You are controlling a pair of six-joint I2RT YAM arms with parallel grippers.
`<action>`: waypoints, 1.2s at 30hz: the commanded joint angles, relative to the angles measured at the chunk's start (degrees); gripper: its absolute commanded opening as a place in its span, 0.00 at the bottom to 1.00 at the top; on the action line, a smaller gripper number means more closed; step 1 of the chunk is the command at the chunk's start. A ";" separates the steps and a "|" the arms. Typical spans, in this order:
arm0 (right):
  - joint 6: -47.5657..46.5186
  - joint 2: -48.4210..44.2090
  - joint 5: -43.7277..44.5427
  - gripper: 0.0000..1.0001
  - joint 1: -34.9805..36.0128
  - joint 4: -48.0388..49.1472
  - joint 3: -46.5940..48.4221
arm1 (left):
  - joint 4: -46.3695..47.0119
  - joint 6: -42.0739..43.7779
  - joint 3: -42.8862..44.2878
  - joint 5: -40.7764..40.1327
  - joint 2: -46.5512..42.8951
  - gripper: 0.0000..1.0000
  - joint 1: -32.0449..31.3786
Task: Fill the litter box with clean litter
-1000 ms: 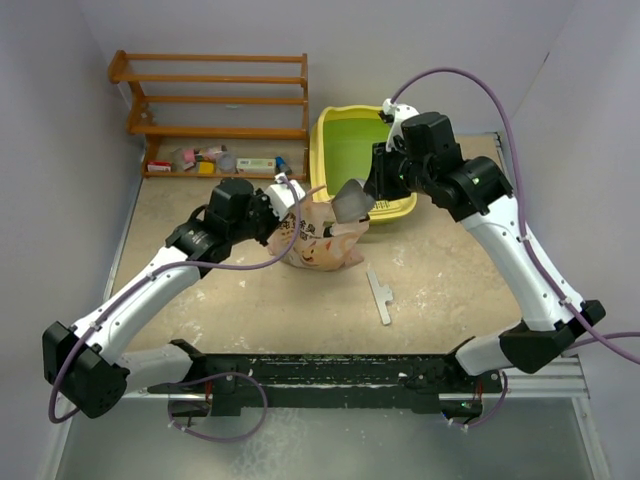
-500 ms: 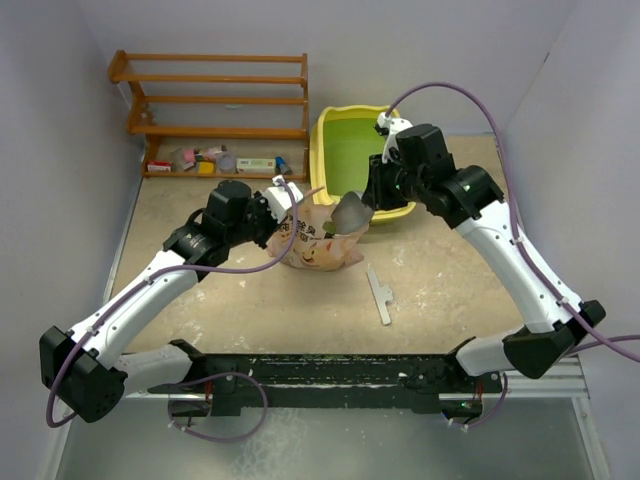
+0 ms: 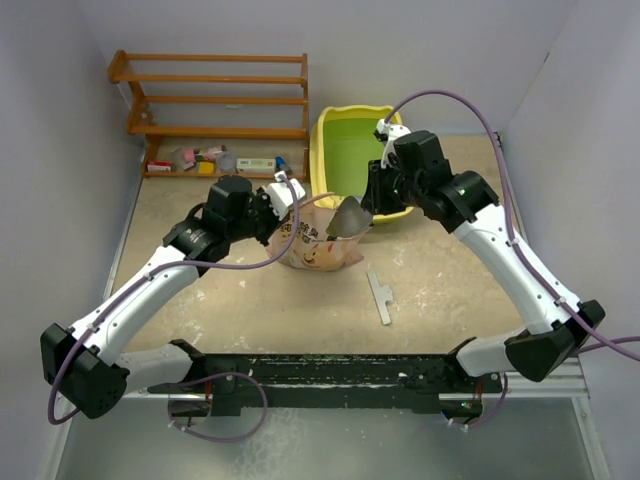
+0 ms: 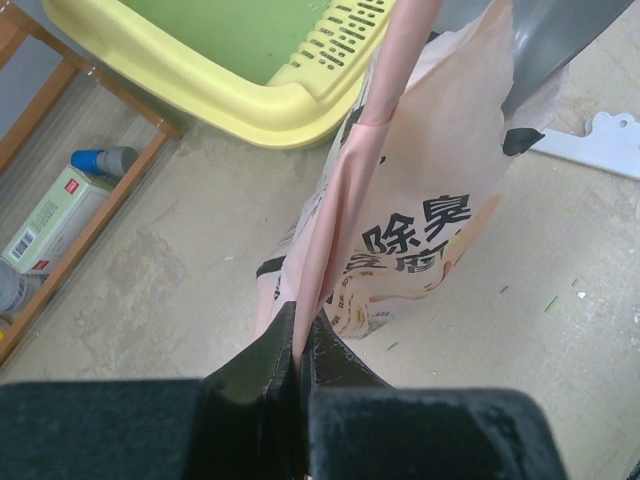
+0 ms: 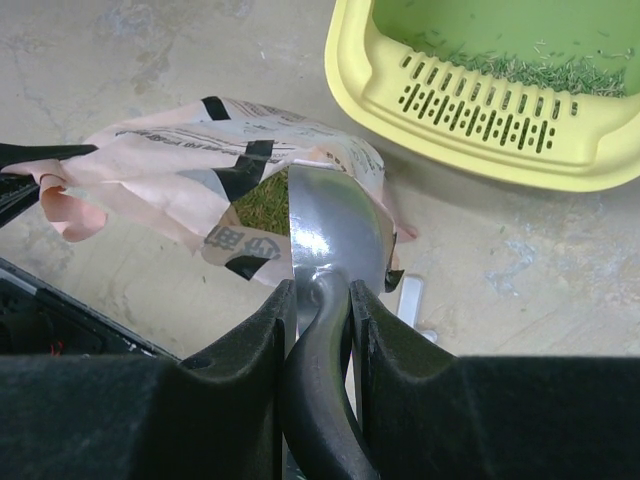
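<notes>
Overhead: my left gripper (image 3: 285, 200) is pinched on the rim of the bag (image 3: 315, 250) and holds the mouth up. My right gripper (image 3: 366, 203) is clamped on the scoop (image 3: 350, 214), whose bowl tips down into that mouth just ahead of the fingers. The box (image 3: 316, 150) lies just beyond the right gripper, close beside the bag.

Left wrist: the fingers are pressed together with the pink bag edge caught between them. The bag stands straight ahead of the tips, and the box is beyond it, off to the left. I'd want this pinch taut so the mouth doesn't fold onto the scoop.

Right wrist: the fingers are closed on the scoop's dark handle, with the grey bowl just ahead, inside the bag. The litter (image 5: 262, 205) in the bag shows just left of the bowl. I'd push the bowl in deep, level it before lifting, clear the bag rim, and carry it past the box's slotted lip before tipping.

In the box, ahead and to the right, the litter is only a thin scatter of fine grains along the near edge of the green basin. It looks greenish here. I judge the filling barely begun.
</notes>
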 commanded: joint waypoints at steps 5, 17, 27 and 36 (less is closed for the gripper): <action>1.86 2.01 0.97 0.00 0.68 4.53 0.73 | 7.29 0.72 4.75 1.86 -1.63 0.00 0.17; 2.18 6.22 4.88 0.00 2.81 7.03 -3.46 | 13.86 -2.41 -1.65 -2.28 -5.57 0.00 0.17; 3.35 9.09 9.40 0.00 4.92 9.56 -8.18 | 15.02 -3.56 0.88 -0.03 -4.51 0.00 0.17; 5.34 10.73 11.17 0.00 5.98 12.77 -14.07 | 16.04 -4.93 -0.74 0.32 -4.44 0.00 0.21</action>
